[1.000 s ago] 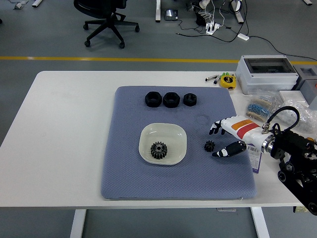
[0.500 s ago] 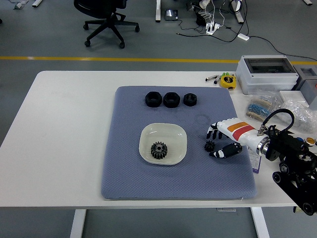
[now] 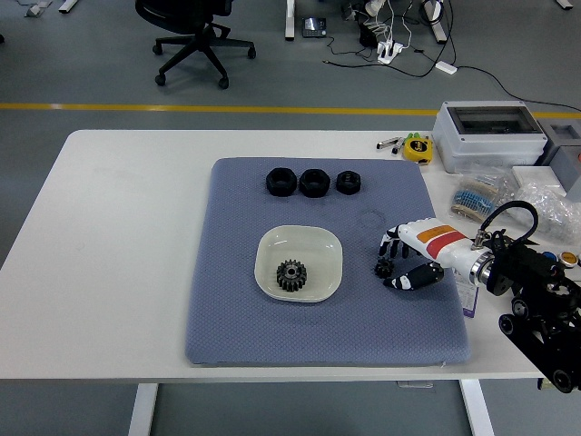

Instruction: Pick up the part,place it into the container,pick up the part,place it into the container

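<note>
your right hand (image 3: 405, 259) comes in from the right side and sits low over the blue-grey mat (image 3: 227, 327), with its fingers (image 3: 390, 242) and thumb bent part way around the small black gear (image 3: 383, 268). the fingertips look like they touch the small gear, but you cannot tell if they really hold it yet (it sits on the mat, just to the right of the bowl). the white bowl (image 3: 320, 240) is in the middle of the mat, and a bigger dark gear (image 3: 291, 275) lies inside it. three black round parts (image 3: 313, 183) sit in a row near the far edge of the mat. your left hand does not show. a clear plastic box (image 3: 488, 134) stands on the white table (image 3: 118, 236) at the far right.
</note>
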{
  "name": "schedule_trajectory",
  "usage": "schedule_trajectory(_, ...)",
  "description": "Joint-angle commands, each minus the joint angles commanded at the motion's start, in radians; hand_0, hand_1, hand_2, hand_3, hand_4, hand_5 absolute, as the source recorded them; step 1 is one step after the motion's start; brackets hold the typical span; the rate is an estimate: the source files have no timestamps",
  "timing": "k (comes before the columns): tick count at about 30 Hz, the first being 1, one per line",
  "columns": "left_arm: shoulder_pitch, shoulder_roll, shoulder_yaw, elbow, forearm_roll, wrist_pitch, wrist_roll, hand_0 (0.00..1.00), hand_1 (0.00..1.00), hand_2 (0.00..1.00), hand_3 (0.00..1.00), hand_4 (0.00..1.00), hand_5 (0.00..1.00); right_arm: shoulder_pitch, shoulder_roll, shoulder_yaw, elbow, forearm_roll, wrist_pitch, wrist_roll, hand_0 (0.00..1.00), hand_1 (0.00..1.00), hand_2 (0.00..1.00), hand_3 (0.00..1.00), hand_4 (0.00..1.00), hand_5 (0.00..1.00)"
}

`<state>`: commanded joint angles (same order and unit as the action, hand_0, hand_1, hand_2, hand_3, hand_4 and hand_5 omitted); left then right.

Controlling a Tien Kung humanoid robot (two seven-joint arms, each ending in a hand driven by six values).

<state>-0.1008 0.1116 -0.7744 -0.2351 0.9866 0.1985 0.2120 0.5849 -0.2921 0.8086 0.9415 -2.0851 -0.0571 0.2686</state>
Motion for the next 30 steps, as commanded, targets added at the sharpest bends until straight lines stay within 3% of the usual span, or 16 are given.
schedule_trajectory(29, -0.006, -0.001, 0.012, 0.001, -0.019, 0.002, -0.005, 0.691, 0.695, 0.734, 0.579, 0.647, 0.611, 0.006, 0.008, -0.014, -0.024, 0.022, -0.022, 0.033, 0.238, 0.395, 0.486, 0.535, 0.862, 0.339)
schedule_trajectory(30, -0.006, -0.001, 0.012, 0.001, -0.019, 0.002, -0.005, 0.692, 0.695, 0.734, 0.579, 0.648, 0.611, 0.006, 0.008, -0.015, -0.024, 0.022, -0.022, 0.033, 0.173, 0.326, 0.431, 0.509, 0.870, 0.326)
